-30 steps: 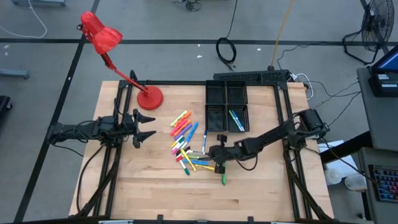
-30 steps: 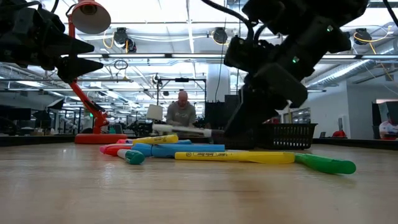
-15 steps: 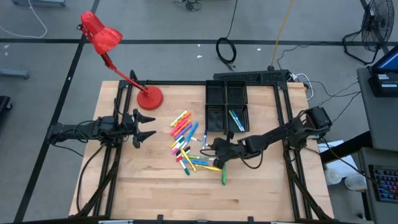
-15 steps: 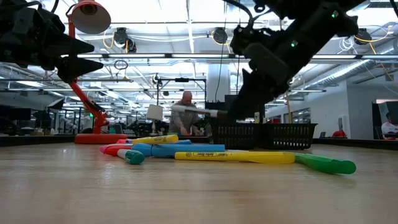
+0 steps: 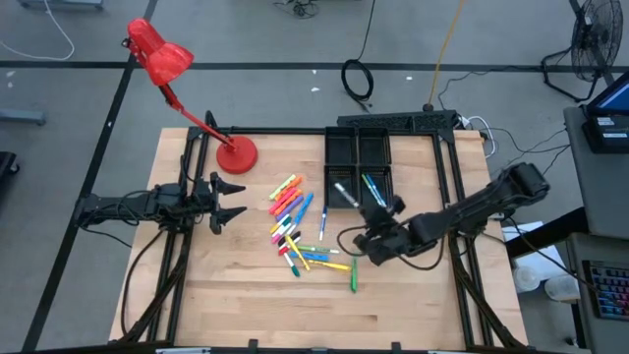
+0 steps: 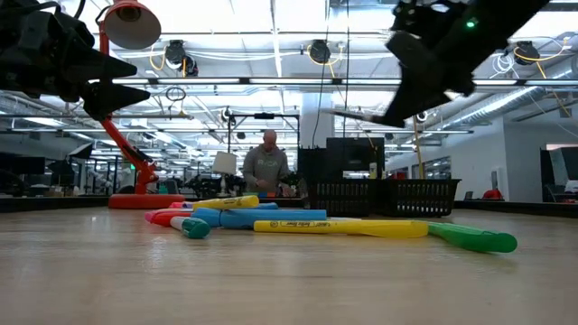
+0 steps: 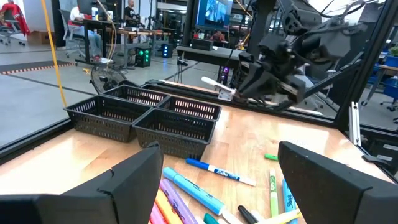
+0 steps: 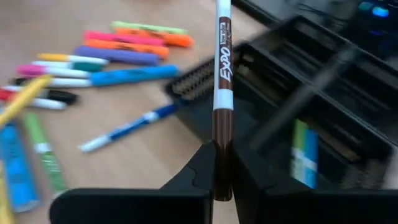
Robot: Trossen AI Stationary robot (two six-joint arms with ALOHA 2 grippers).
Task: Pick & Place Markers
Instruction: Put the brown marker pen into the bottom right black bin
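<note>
The right gripper (image 5: 366, 218) is clamped on a white-and-brown marker (image 8: 221, 74), carried off the tabletop (image 5: 236, 295); the black tray (image 5: 359, 167) lies just beyond, along the marker's long axis (left gripper (image 5: 228, 202) waits spread wide, far left).

This is a large open robotics lab or workshop: a pale wooden counter (image 5: 246, 295) in a black metal frame (image 5: 447, 157) stands on a grey concrete floor (image 5: 275, 39) with loose cables, and behind it are ceiling pipes (image 6: 271, 81), computer desks (image 7: 106, 28) and a seated person (image 6: 264, 167).
</note>
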